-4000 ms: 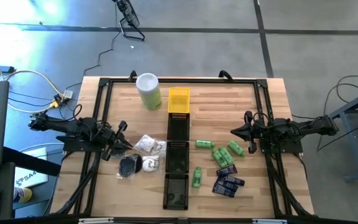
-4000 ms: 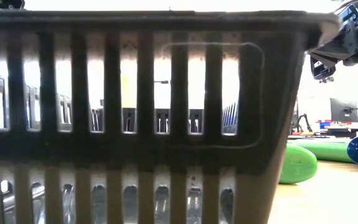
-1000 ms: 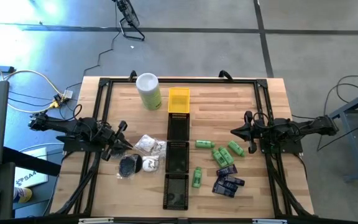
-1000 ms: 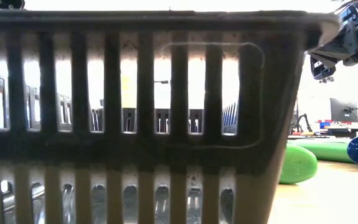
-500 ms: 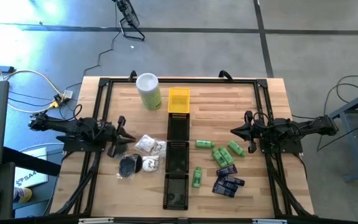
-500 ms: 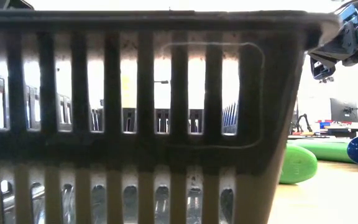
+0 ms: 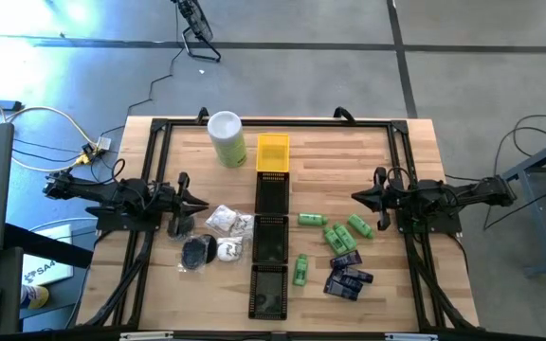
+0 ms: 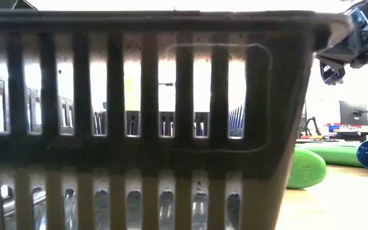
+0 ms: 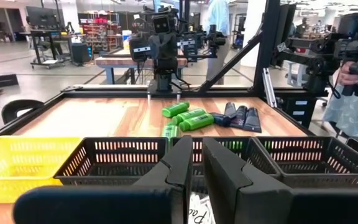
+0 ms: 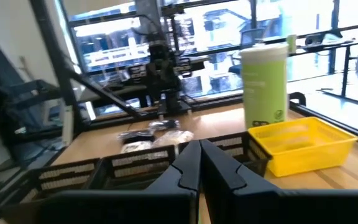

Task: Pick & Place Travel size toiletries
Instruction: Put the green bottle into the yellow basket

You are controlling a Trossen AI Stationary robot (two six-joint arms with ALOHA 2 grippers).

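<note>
Several bright green little bottles [image 7: 335,234] and dark blue flat packets [image 7: 347,277] lie on the table's right half, right of a row of trays. White clear-wrapped pieces [image 7: 227,221] and black pucks [image 7: 197,251] lie left of the row. My left gripper [image 7: 205,202] hovers level at the left edge, just beyond the wrapped pieces, fingers shut on nothing [image 9: 197,174]. My right gripper [image 7: 354,199] hovers level at the right edge, just beyond the green bottles [image 9: 185,115], shut and empty [image 10: 199,165].
A yellow tray [image 7: 273,152] and three black slotted trays [image 7: 271,237] form a line down the table's middle. A tall pale-green canister [image 7: 226,137] with a white lid stands at the far left. A black frame [image 7: 159,128] borders the table. One black tray [image 8: 145,115] fills the low view.
My left gripper has swung about at the wrist: it pointed slanting toward the near right, at the pucks, and now points straight at the table's right edge. It has stayed shut. Nothing on the table has moved.
</note>
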